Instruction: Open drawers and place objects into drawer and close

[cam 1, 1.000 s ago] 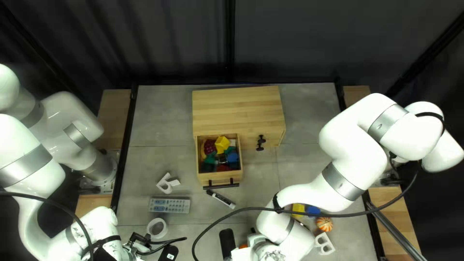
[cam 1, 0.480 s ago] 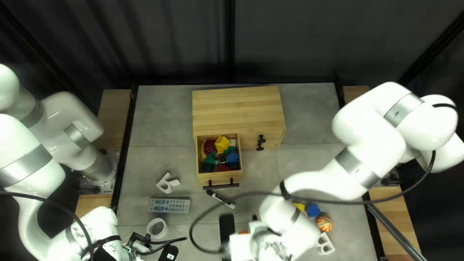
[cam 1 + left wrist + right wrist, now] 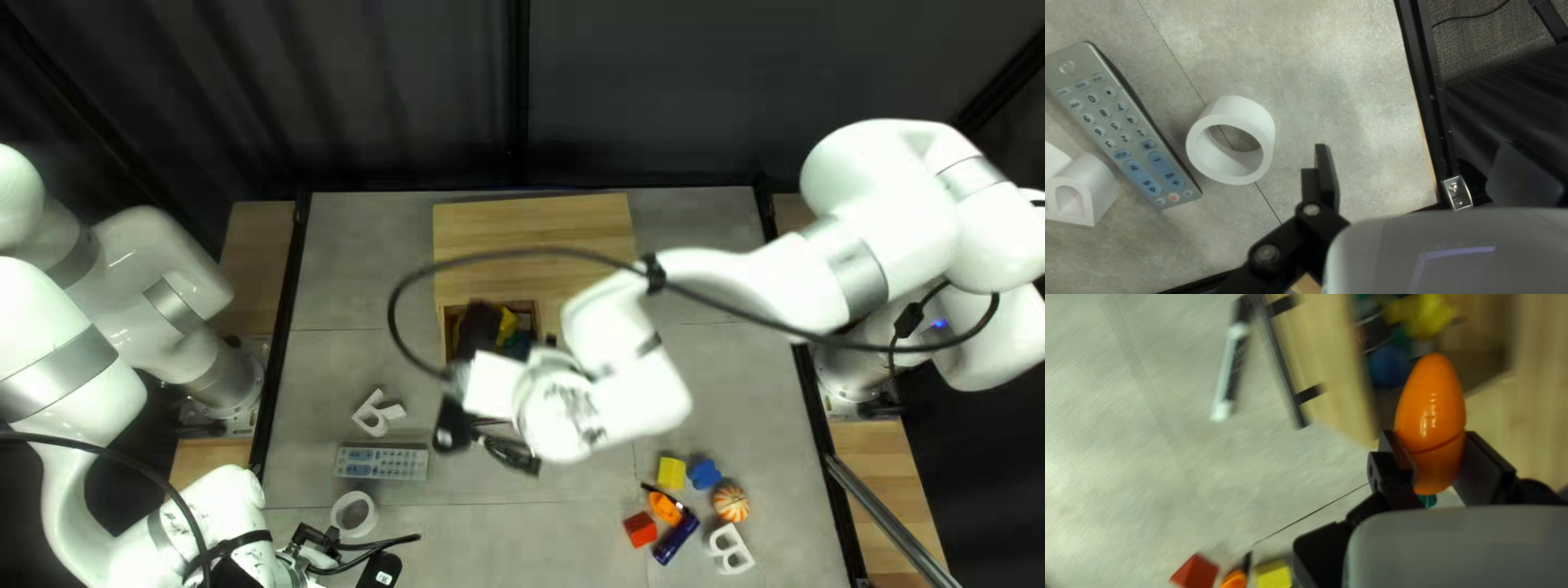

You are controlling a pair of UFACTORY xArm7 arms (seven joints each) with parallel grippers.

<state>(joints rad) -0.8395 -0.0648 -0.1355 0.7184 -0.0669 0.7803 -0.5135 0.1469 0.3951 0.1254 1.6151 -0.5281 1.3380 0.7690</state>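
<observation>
The background is a dark curtain (image 3: 359, 98) behind a grey tabletop (image 3: 359, 272). On the tabletop stands a wooden cabinet (image 3: 533, 240), its drawer (image 3: 1339, 359) pulled out and partly filled.

Item under inspection: an orange piece (image 3: 1433, 403), egg-like and seamed, clamped between both fingers of the right claw (image 3: 1438, 457), at the mouth of the drawer. The clearance cannot be determined.

Handling assessment: probably light, stiff and smooth, liable to slip or turn if pinched on its taper. Grip is best taken across the broad sides near the seam; excess pressure might part the halves, if they are separate.

The left claw (image 3: 1424, 174) stands with its fingers apart, near a white ring (image 3: 1260, 122), holding nothing.

View comparison: the right wrist view shows the orange piece and its seam; in the top left view neither can be made out. That view alone records the striped ball (image 3: 730, 502) and white letter B (image 3: 729, 549). The left wrist view shows the ring's hollow depth.
</observation>
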